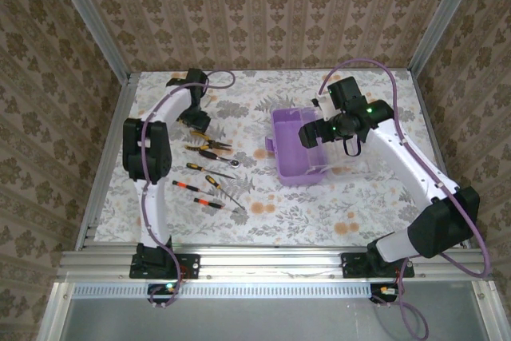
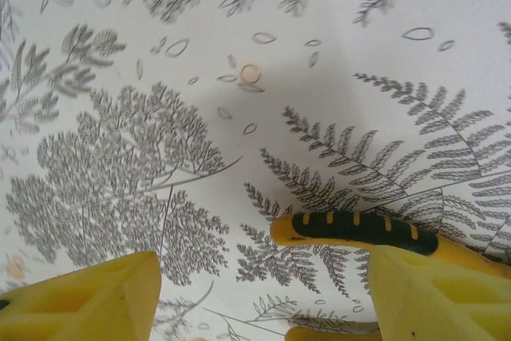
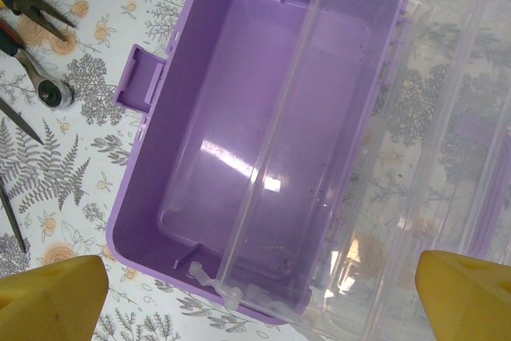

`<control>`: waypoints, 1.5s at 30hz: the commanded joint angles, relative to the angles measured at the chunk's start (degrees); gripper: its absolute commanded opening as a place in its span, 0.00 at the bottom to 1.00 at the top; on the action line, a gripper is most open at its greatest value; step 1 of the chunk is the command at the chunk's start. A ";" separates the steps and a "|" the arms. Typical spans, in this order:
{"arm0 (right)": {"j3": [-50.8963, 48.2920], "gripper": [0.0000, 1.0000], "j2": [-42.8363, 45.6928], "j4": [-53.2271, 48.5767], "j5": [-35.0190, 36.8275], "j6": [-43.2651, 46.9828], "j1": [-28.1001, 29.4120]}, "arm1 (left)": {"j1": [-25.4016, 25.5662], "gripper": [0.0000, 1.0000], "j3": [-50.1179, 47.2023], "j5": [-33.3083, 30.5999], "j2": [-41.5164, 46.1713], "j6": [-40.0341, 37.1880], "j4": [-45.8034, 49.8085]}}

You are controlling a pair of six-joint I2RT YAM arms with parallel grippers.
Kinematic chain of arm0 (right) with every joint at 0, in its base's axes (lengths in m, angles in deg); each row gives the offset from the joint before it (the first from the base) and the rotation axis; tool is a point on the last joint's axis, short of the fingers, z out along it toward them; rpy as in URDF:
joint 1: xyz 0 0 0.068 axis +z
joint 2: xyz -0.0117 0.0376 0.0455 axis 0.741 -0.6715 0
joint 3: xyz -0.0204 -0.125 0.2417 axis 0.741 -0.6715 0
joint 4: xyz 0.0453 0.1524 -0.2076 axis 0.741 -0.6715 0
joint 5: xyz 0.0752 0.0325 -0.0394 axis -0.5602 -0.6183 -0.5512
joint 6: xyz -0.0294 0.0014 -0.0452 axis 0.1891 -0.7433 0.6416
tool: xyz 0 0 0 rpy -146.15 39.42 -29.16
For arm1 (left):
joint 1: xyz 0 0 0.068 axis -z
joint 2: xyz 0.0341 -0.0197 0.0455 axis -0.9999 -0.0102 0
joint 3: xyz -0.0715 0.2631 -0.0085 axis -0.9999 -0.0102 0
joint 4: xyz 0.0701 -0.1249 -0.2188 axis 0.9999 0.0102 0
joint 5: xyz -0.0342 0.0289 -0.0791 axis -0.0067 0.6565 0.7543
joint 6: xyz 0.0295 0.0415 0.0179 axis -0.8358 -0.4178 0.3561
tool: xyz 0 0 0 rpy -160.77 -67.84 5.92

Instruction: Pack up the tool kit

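**On the fern-printed table: an open box and loose tools**

Nearest the arm bases, on the left half of the table (image 1: 343,205), black-and-orange screwdrivers (image 1: 192,187) lie side by side. Just beyond them lie yellow-and-black screwdrivers, then a ratchet wrench (image 3: 56,93), its round head toward the box, and past that a pair of pliers (image 1: 209,148). All these tools rest on the table outside the box.

The left gripper (image 2: 263,297) hangs low over the far end of this row. Its yellow fingers (image 2: 88,301) stand well apart and clamp nothing. A yellow-and-black handle (image 2: 359,229) lies on the table just beside the finger on the right of the left wrist view, partly hidden behind it. Whether finger and handle touch cannot be told.

To the right of the tools, near the middle of the table, sits the purple box (image 1: 279,157). It is open, its floor in plain sight, and a small tab (image 3: 140,85) juts from the wall facing the tools. Its clear lid (image 3: 415,117) stands open along the side away from the tools.

The right gripper (image 3: 259,297) hovers above the box with its jaws spread wide, gripping nothing.
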 commanded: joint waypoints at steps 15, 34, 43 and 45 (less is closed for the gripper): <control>-0.98 1.00 1.12 -3.64 1.00 -1.29 -0.21 | 5.82 0.76 -3.59 17.51 2.60 -38.09 3.74; -0.76 1.00 -0.74 -3.81 1.81 -1.30 -0.20 | 6.48 0.73 -6.16 14.25 -1.21 -42.02 4.25; -0.54 1.00 -0.30 -4.58 2.92 -1.20 -0.30 | 5.86 0.58 1.68 11.19 -8.45 -38.01 2.95; -0.50 1.00 -0.21 -4.78 3.09 -1.28 -0.30 | 5.86 0.53 3.30 11.44 -9.42 -37.77 3.97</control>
